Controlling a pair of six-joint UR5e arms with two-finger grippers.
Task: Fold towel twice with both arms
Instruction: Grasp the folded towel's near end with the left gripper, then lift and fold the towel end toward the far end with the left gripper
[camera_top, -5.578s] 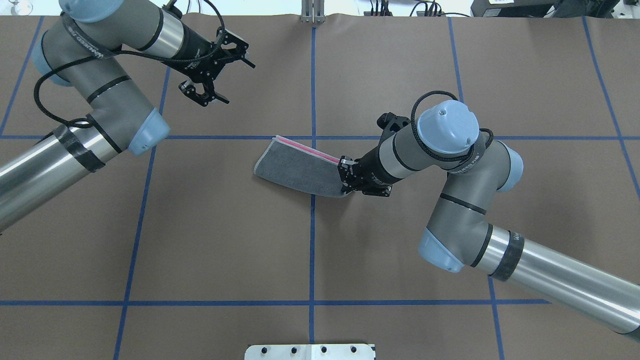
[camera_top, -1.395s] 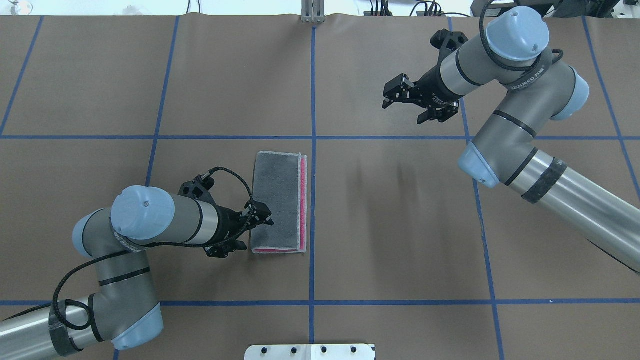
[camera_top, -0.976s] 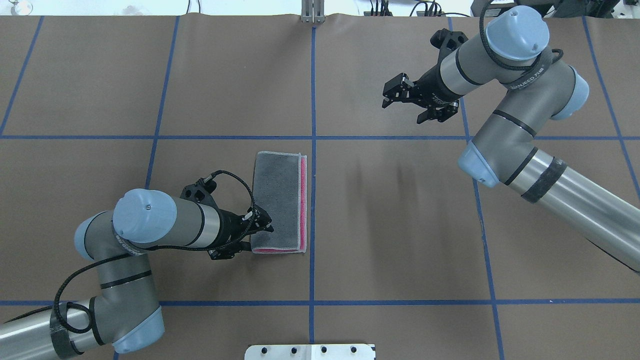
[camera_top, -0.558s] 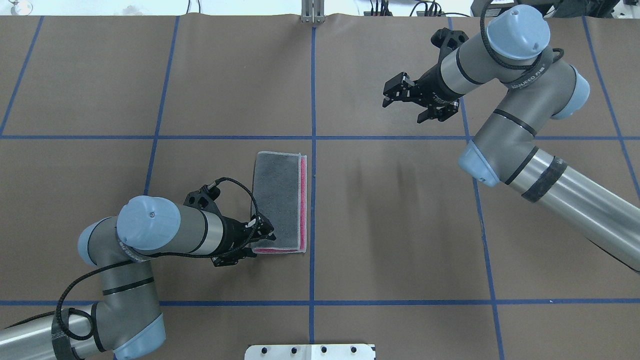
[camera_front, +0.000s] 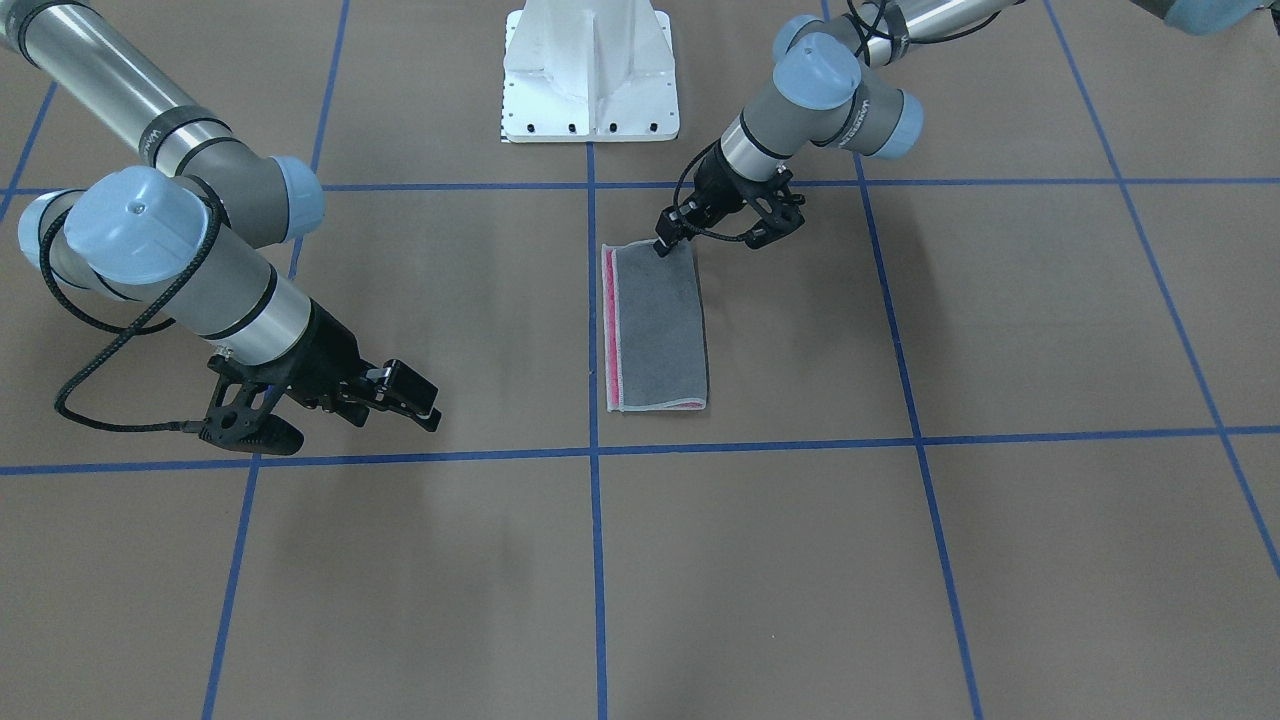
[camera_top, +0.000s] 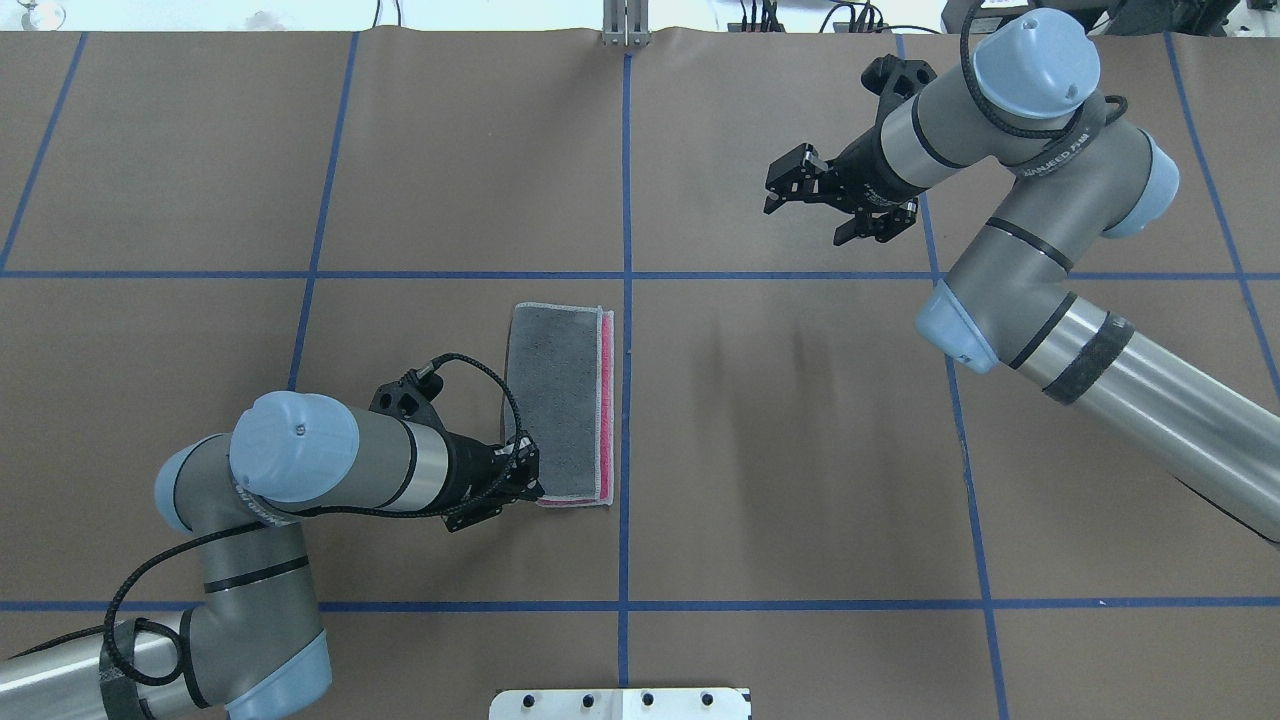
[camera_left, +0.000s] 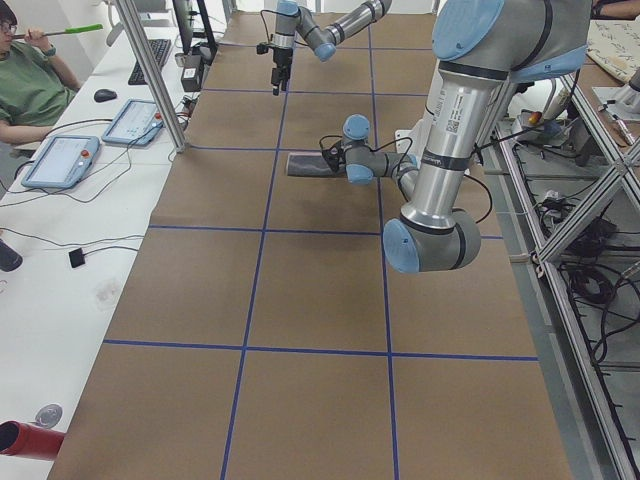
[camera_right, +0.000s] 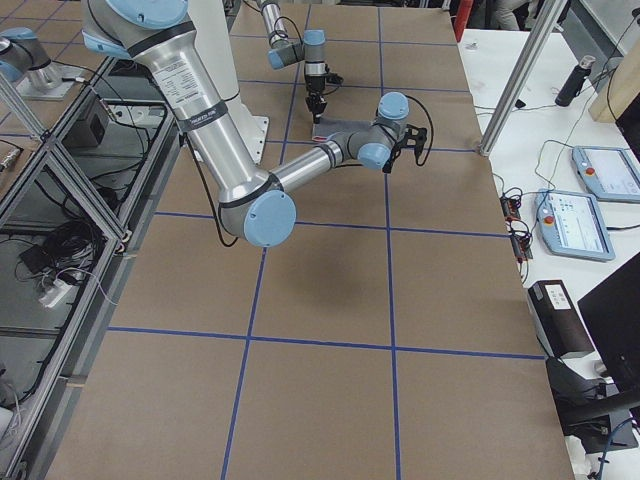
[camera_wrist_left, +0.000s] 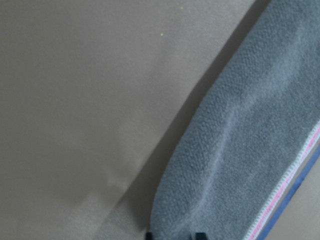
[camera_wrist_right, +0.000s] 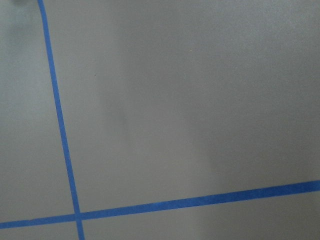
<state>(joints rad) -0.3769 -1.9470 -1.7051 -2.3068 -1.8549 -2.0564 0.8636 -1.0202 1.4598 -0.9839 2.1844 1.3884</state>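
The towel (camera_top: 558, 400) lies folded once near the table's middle, a long strip with the dark grey face up and a pink edge along its right side; it also shows in the front view (camera_front: 655, 330). My left gripper (camera_top: 527, 480) sits low at the towel's near left corner and is shut on it. In the left wrist view the grey cloth (camera_wrist_left: 240, 150) runs down between the two fingertips. My right gripper (camera_top: 805, 205) is open and empty, held above the far right of the table, well away from the towel. The right wrist view shows only brown table and blue tape lines.
The brown table cover carries a grid of blue tape lines (camera_top: 625, 200). The white pedestal base (camera_front: 590, 70) stands at the robot's side. A metal post (camera_top: 625, 25) stands at the far edge. An operator (camera_left: 30, 90) sits at a side desk with tablets.
My left gripper has come down to the towel's near left corner and closed on it. The right arm has moved away from the towel and now holds still.
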